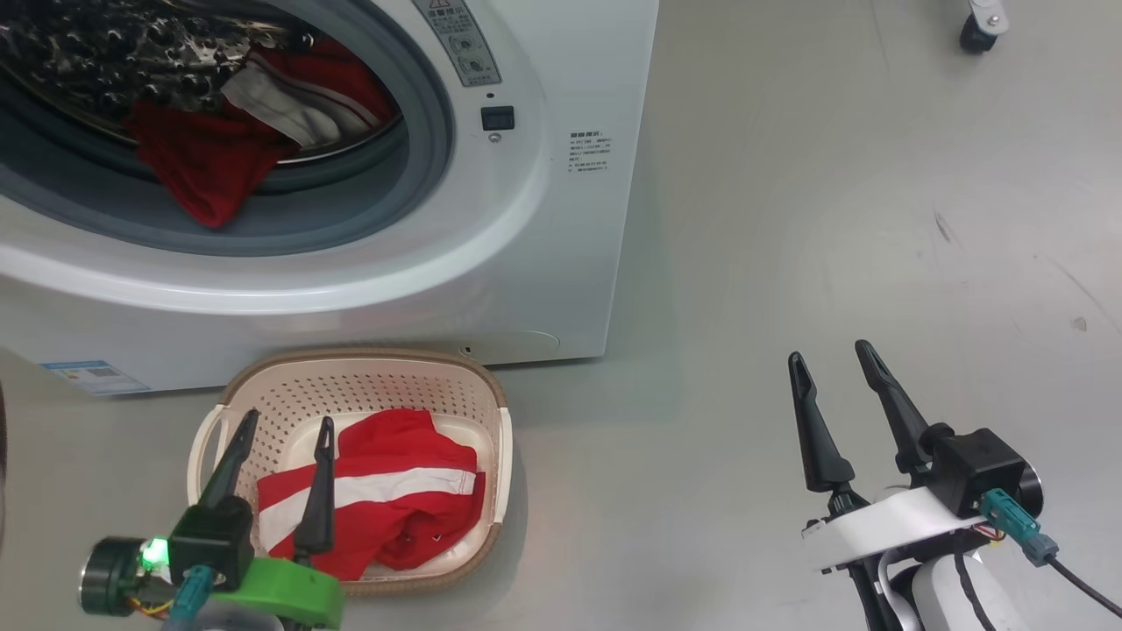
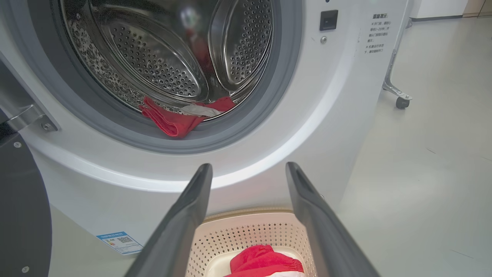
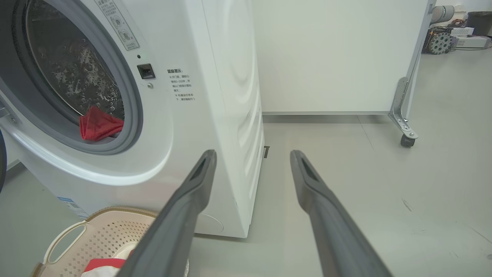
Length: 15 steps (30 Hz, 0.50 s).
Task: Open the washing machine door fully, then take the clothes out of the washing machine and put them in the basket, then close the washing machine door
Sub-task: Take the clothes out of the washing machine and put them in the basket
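The washing machine (image 1: 561,219) stands with its round mouth uncovered. The washing machine door (image 2: 19,215) hangs swung out at the left edge of the left wrist view. Red and white clothes (image 1: 210,158) lie at the drum's front lip, spilling over the grey gasket. On the floor in front sits the cream basket (image 1: 368,364), holding a red garment with a white stripe (image 1: 386,491). My left gripper (image 1: 289,417) hovers over the basket, open and empty. My right gripper (image 1: 829,352) is open and empty above bare floor, to the right of the machine.
A white panel on a caster wheel (image 3: 407,140) stands behind and to the right of the machine. Grey floor (image 1: 833,219) stretches to the right. A blue label (image 1: 92,375) marks the machine's lower left corner.
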### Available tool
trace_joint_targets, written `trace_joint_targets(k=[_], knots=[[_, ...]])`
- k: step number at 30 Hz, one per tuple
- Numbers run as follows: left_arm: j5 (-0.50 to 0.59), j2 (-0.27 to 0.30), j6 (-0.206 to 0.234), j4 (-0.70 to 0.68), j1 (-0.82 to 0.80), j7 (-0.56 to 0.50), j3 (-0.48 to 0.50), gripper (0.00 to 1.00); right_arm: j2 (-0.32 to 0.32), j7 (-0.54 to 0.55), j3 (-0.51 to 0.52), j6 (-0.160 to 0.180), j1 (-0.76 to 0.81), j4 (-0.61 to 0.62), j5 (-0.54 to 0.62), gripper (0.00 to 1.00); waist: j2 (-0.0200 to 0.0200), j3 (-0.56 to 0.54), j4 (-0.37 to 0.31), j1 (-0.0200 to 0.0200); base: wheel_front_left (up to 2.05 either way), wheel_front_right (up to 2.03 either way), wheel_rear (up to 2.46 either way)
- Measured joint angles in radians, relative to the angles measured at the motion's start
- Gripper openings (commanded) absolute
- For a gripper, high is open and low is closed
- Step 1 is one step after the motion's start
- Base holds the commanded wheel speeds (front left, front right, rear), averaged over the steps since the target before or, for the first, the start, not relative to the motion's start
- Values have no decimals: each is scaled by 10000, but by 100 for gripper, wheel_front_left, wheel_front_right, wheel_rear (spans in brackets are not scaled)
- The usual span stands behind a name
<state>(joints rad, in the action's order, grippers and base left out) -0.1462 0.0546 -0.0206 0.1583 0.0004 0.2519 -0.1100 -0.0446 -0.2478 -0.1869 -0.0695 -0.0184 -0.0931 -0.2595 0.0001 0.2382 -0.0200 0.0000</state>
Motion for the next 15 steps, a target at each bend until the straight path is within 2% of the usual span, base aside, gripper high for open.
trace_joint_targets(k=[5,11,15], knots=[[192,313,13,50,-699,-36,84,100,-2,0,-150,-17,-235,230,48,100,0,437,-244,0,0,0,0],[157,435,13,40,-1807,-380,263,100,-4,0,-307,-82,-465,339,-35,100,0,927,-493,0,0,0,0],[242,965,81,203,-3056,-1089,596,100,-6,0,-466,-84,-786,458,-150,100,0,1435,-755,0,0,0,0]])
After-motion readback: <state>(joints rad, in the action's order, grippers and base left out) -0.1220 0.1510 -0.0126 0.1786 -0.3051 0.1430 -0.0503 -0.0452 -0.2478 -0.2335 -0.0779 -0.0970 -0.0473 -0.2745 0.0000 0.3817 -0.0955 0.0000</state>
